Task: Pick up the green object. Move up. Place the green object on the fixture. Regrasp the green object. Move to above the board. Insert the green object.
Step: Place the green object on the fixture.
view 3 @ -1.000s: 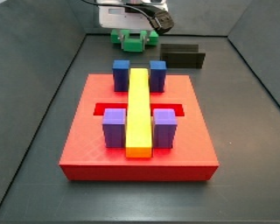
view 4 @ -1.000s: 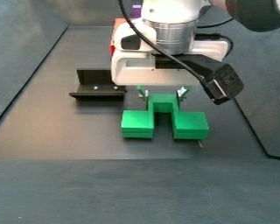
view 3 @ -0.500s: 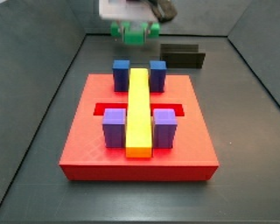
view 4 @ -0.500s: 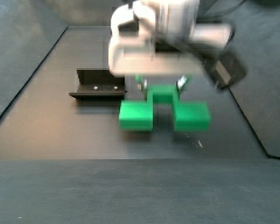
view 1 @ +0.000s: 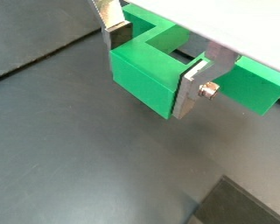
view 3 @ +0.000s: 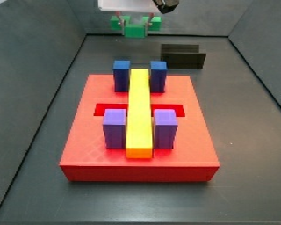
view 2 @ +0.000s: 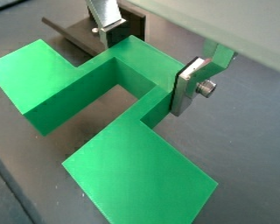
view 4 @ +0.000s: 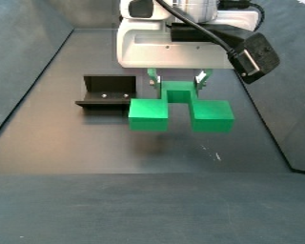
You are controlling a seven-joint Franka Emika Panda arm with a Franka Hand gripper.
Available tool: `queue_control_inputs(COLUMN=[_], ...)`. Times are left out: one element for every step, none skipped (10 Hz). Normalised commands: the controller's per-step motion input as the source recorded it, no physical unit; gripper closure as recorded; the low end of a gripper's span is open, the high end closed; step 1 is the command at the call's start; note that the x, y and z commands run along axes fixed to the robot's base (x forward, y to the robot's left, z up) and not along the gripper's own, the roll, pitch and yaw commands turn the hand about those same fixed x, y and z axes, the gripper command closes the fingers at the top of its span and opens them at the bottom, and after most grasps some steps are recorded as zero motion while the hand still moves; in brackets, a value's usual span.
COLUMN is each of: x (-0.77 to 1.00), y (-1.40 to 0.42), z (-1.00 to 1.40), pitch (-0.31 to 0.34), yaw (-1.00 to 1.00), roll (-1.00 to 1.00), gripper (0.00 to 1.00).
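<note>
The gripper is shut on the green object, a bright green notched bridge block. It holds the block by the raised centre, lifted off the dark floor with a shadow beneath it. In both wrist views the silver fingers clamp the centre bar of the green object. In a side view the gripper hangs high at the far end with the green object. The fixture stands on the floor beside the held block. The red board lies nearer the camera.
The board carries a long yellow bar, two blue blocks and two purple blocks. Grey walls slope up on both sides of the dark floor. The fixture also shows in a wrist view.
The gripper has risen with the green object, lifting it off the floor. The fixture and the board have not moved.
</note>
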Motion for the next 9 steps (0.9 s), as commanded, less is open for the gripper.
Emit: queue_control_inputs(x=[0.0, 0.02, 0.14, 0.14, 0.15, 0.27, 0.27, 0.28, 0.21], y=[0.0, 0.0, -0.07, -0.12, -0.12, -0.13, -0.02, 0.0, 0.0], z=[0.11, 0.25, 0.39, 0.43, 0.35, 0.31, 0.08, 0.0, 0.0], pitch=[-0.643, -0.566, -0.423, -0.36, -0.251, -0.071, -0.069, -0.16, -0.211], yaw=[-0.12, -0.13, -0.13, -0.09, -0.04, 0.0, 0.0, 0.0, 0.05], roll=[-0.96, -0.83, -0.7, -0.61, -0.48, -0.36, -0.47, -0.76, -0.82], gripper=[1.0, 1.0, 1.0, 1.0, 1.0, 1.0, 1.0, 1.0, 1.0])
